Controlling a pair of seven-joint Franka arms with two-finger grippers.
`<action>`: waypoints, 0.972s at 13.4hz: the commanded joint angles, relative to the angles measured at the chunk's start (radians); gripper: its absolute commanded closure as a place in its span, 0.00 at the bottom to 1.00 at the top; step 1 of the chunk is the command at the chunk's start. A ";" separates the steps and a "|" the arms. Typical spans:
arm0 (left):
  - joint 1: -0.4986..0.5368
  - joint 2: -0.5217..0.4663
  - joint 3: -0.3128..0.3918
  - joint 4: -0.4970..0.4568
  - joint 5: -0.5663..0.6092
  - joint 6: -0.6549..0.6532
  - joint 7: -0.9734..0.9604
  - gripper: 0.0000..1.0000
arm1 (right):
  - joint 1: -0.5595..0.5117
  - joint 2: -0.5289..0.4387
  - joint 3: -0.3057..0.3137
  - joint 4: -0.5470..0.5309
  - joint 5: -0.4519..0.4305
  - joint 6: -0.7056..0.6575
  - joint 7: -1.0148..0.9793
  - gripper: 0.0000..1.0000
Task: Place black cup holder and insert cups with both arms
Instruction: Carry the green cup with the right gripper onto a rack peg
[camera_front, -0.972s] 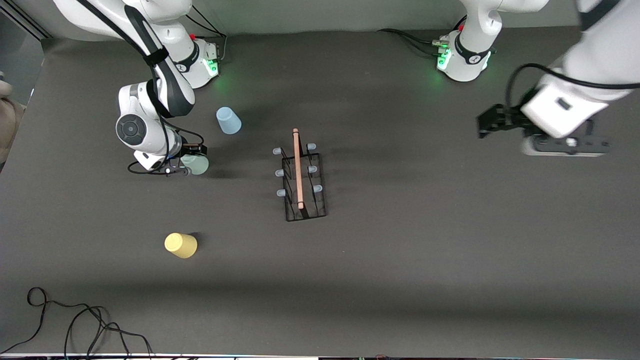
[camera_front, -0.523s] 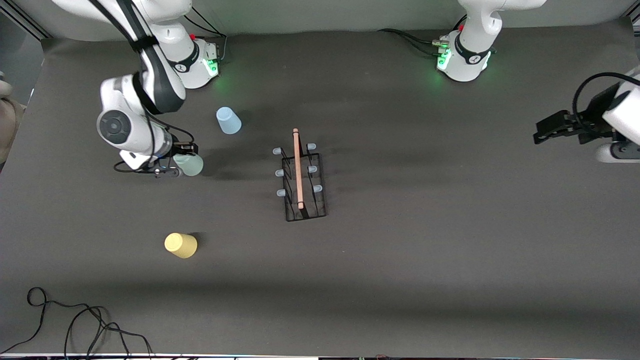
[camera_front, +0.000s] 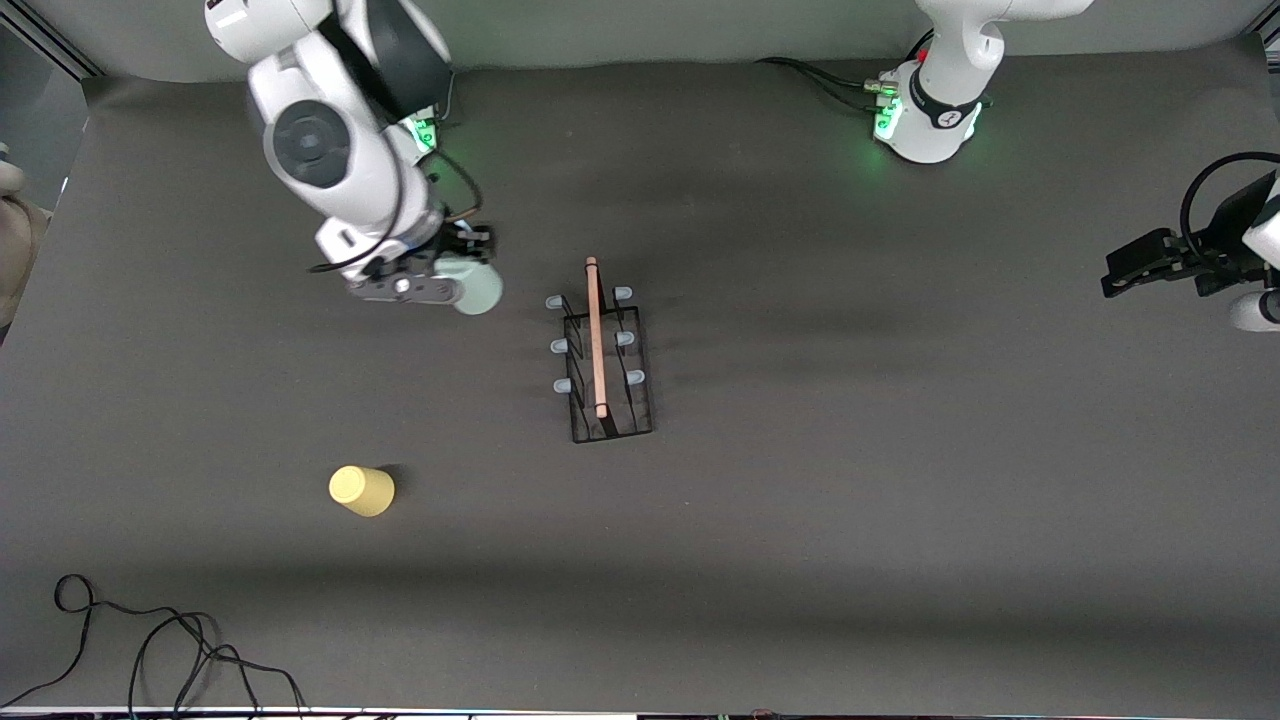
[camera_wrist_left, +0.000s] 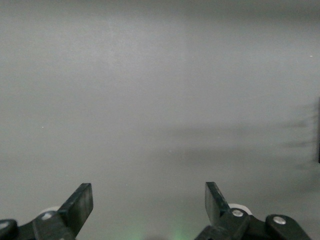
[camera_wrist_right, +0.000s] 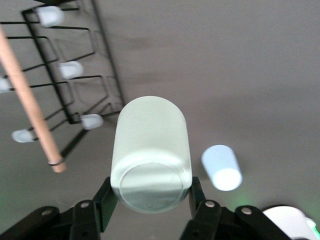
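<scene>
My right jaws (camera_wrist_right: 150, 197) are clenched on the pale green tapered plastic cup (camera_front: 478, 287), gripping it near its closed base so the open mouth points away from my wrist, which I judge is the way it must face to slide over a prong. I carry it in the air over the dark grey bench (camera_front: 800, 520), just beside the thin black wire cup holder (camera_front: 606, 365) on the side toward my right arm's end. The holder stands upright in the middle of the bench, its light wooden rod handle (camera_front: 596, 335) running along the top and its six prongs with pale blue-grey tips (camera_front: 555, 301) sticking out in two rows of three. None of the prongs carries a cup yet, so I take placing the holder as done and the inserting as only starting.

The light blue plastic cup (camera_wrist_right: 221, 167) stands mouth down on the bench below my right wrist. The yellow plastic cup (camera_front: 361, 490) also rests mouth down, nearer the front camera and well apart from the holder.

My left jaws (camera_wrist_left: 149, 202) are released, wide apart with nothing between them, waiting over bare bench at my left arm's end, clear of the holder.
</scene>
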 joint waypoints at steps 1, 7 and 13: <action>-0.011 -0.019 0.000 -0.034 0.029 0.027 0.021 0.00 | 0.077 0.100 -0.015 0.071 0.033 0.028 0.093 0.89; -0.014 -0.019 -0.003 -0.034 0.052 0.013 0.042 0.00 | 0.121 0.222 -0.013 0.128 0.031 0.126 0.187 0.86; -0.018 -0.009 -0.003 -0.022 0.049 0.000 0.042 0.00 | 0.107 0.231 -0.022 0.142 0.016 0.114 0.167 0.01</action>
